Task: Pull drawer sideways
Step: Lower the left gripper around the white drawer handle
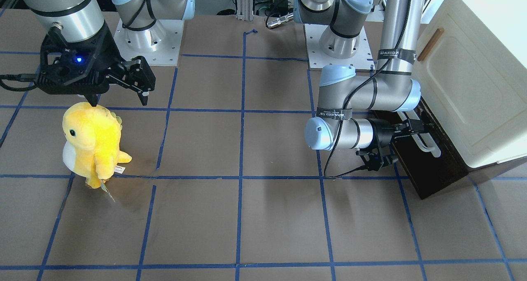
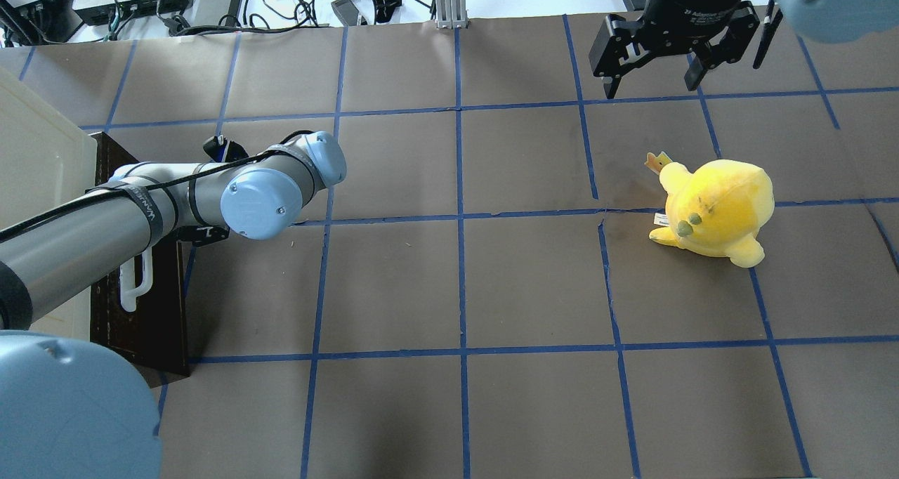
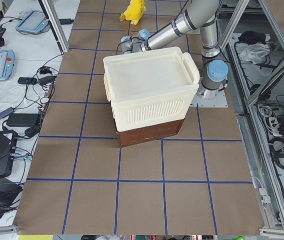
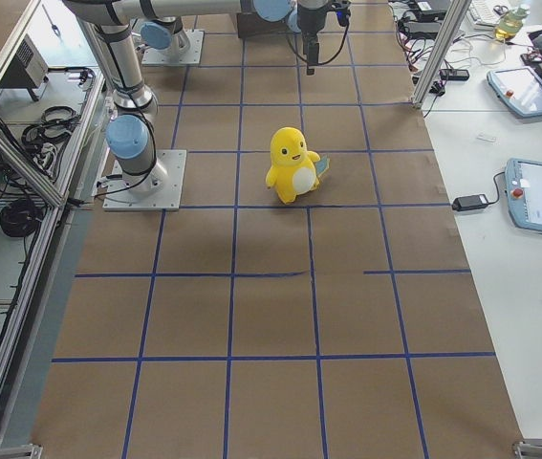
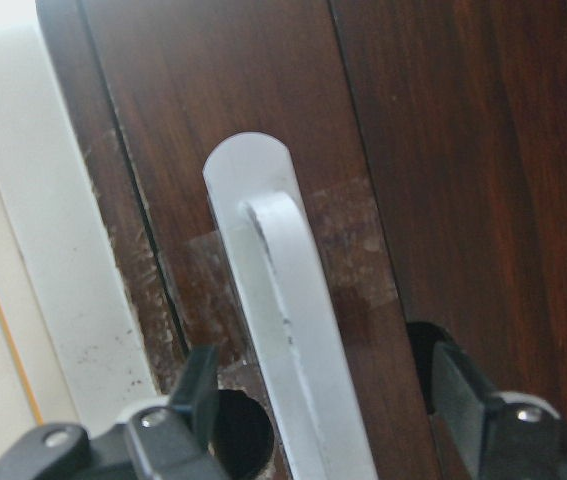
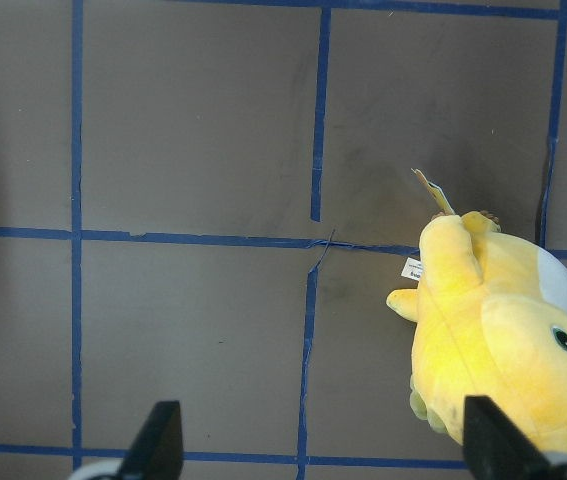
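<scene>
The left end effector (image 5: 318, 370) is spread wide around the smooth white bar handle (image 5: 268, 260) of the dark wooden drawer (image 5: 443, 150), which sits under the cream cabinet (image 1: 465, 87). The right end effector (image 2: 650, 86) hangs spread near a soft yellow toy (image 1: 92, 141).

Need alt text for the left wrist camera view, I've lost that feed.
The left tool, fingers open, straddles the long white bar handle of the dark-brown wooden drawer, with gaps on both sides. A cream cabinet panel runs down the view's left edge.
</scene>
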Controlling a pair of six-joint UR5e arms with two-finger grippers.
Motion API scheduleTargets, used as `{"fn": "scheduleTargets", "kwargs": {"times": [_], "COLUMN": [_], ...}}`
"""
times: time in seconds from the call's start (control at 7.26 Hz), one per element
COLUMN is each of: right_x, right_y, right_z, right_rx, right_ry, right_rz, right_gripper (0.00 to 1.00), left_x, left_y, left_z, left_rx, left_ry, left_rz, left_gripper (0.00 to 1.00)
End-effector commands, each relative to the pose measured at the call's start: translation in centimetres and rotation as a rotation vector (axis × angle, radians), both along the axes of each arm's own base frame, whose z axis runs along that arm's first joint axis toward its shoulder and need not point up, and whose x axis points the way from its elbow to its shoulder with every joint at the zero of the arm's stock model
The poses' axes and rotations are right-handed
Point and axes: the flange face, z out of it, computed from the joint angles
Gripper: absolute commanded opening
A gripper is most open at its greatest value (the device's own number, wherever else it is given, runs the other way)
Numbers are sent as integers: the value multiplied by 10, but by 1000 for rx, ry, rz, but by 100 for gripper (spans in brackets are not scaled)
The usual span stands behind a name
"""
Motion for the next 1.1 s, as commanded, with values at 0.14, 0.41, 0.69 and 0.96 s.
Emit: {"fn": "scheduleTargets", "kwargs": {"times": [0.14, 0.41, 0.69, 0.96], "right_x": [0, 0, 0, 0], "right_y": [0, 0, 0, 0], "right_z": [0, 0, 0, 0], "right_rx": [0, 0, 0, 0], "right_ry": [0, 0, 0, 0], "right_rz": [0, 0, 0, 0], "right_gripper": [100, 100, 100, 100], "left_x": [0, -1, -1, -2], "left_y": [0, 0, 0, 0], "left_z": [2, 2, 1, 1], "left_rx": [-1, -3, -1, -3], "left_ry": [1, 1, 1, 1], "left_rz": [-1, -3, -2, -4], "left_gripper": [62, 57, 56, 53]}}
